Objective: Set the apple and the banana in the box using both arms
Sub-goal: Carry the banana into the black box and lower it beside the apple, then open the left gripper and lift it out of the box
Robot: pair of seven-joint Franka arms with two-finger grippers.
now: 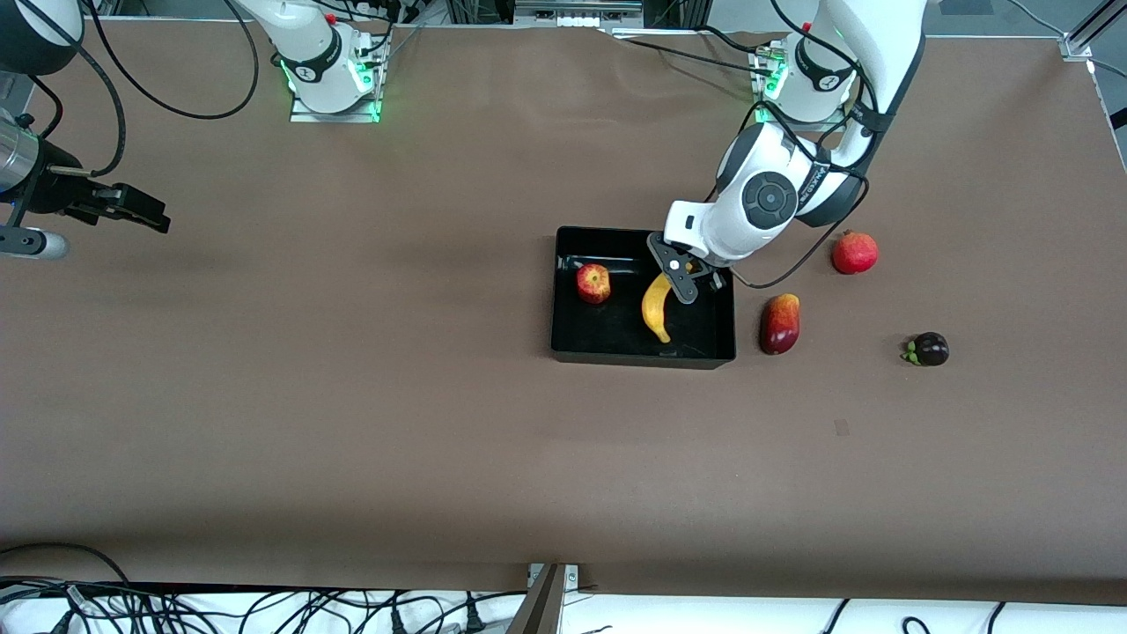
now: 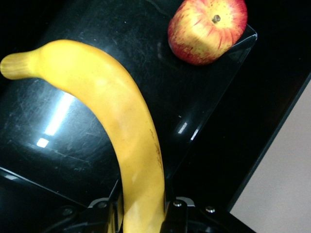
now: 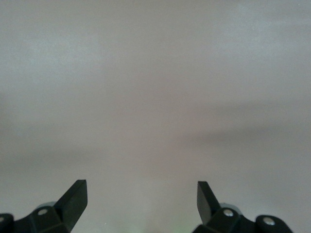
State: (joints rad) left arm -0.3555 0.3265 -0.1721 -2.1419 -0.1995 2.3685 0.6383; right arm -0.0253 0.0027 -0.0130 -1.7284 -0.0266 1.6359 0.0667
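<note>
1. While the right arm waits at its own end of the table, the right claw (image 1: 145,214) hangs over bare brown table (image 1: 352,396) with its fingers spread wide and nothing between them; every fruit lies well apart from it, toward the left arm's end.
2. Next comes the box (image 1: 563,339), with the apple (image 1: 593,283) already resting on its floor, beside the left claw and clear of it, toward the right arm's end.
3. Over the box, the left claw (image 1: 688,283) is pinching the banana (image 1: 656,308) at one end; the left wrist view shows the banana (image 2: 129,141) clamped between the two fingers (image 2: 175,213).
4. From that claw the banana's long axis runs away toward the front camera, curving as it goes, its free end inside the box walls and low over or touching the floor; which, cannot be told.
5. The coming move seems to turn on this: the banana already lies along the box's open floor, apart from the apple (image 2: 208,30), so the left arm, much the nearer, likely needs only to part its fingers.
6. Past the left claw, three other fruits lie on the table outside the box: a red-and-yellow one (image 1: 780,323) just beside its wall, a round red one (image 1: 855,252), and a dark one (image 1: 930,350).
</note>
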